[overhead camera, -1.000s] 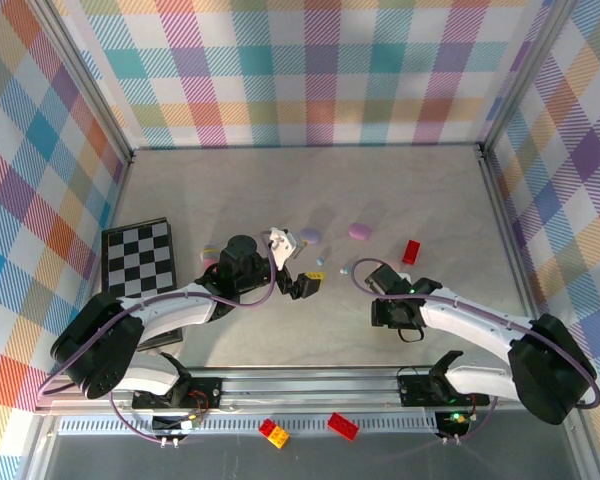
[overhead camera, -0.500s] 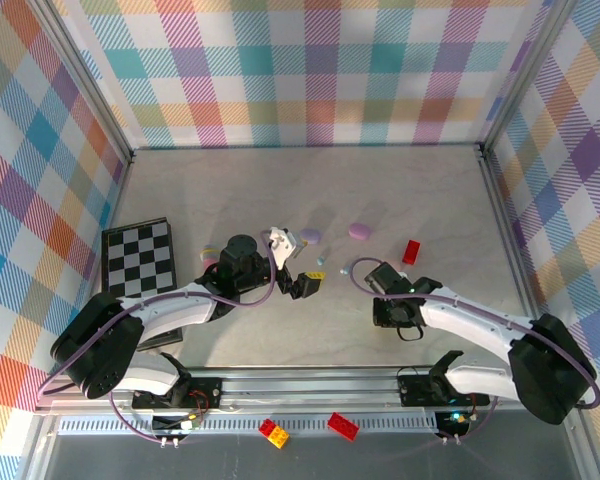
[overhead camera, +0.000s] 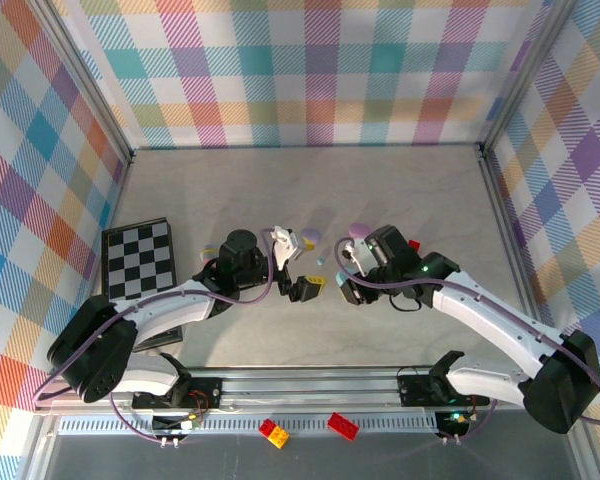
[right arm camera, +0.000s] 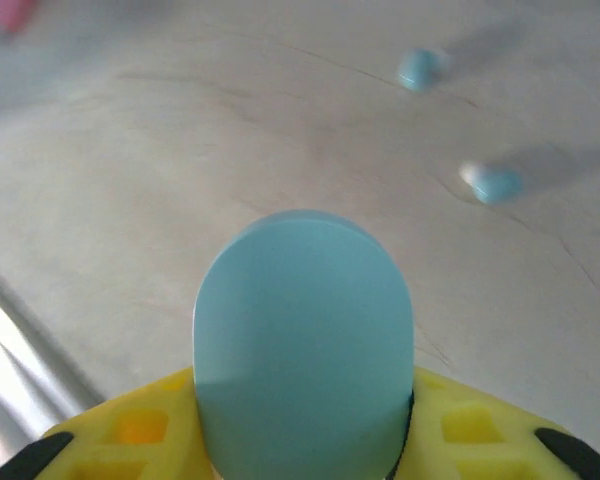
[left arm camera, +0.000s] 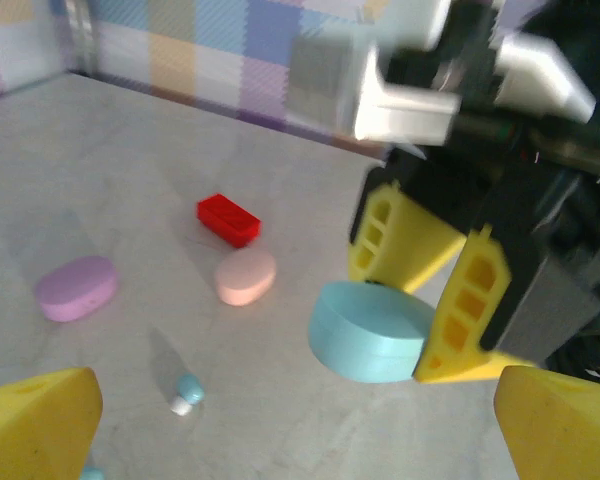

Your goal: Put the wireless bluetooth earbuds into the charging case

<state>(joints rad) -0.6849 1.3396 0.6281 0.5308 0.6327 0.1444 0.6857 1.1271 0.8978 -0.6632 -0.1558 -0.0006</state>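
My right gripper [right arm camera: 303, 432] is shut on a teal oval charging case [right arm camera: 303, 340], lid closed, its yellow fingers [left arm camera: 475, 300] clamping the sides. In the left wrist view the case [left arm camera: 365, 330] hangs tilted well above the table. Two teal earbuds [right arm camera: 418, 68] [right arm camera: 490, 183] lie on the table beyond it. One earbud [left arm camera: 187, 392] lies below and beyond my left gripper's [left arm camera: 295, 430] wide open, empty fingers. From above, the left gripper [overhead camera: 298, 262] and right gripper [overhead camera: 346, 278] face each other at mid-table, an earbud [overhead camera: 321, 261] between them.
A lavender case [left arm camera: 76, 288], a pink case [left arm camera: 245, 276] and a red brick [left arm camera: 228, 219] lie behind the earbuds. A checkerboard [overhead camera: 138, 258] sits at the left. Two bricks [overhead camera: 273, 432] [overhead camera: 343, 426] lie below the table's front rail. Plaid walls enclose three sides.
The right gripper closed on the teal case, and its arm swung up and left toward the left gripper. The left arm stayed nearly still and open.
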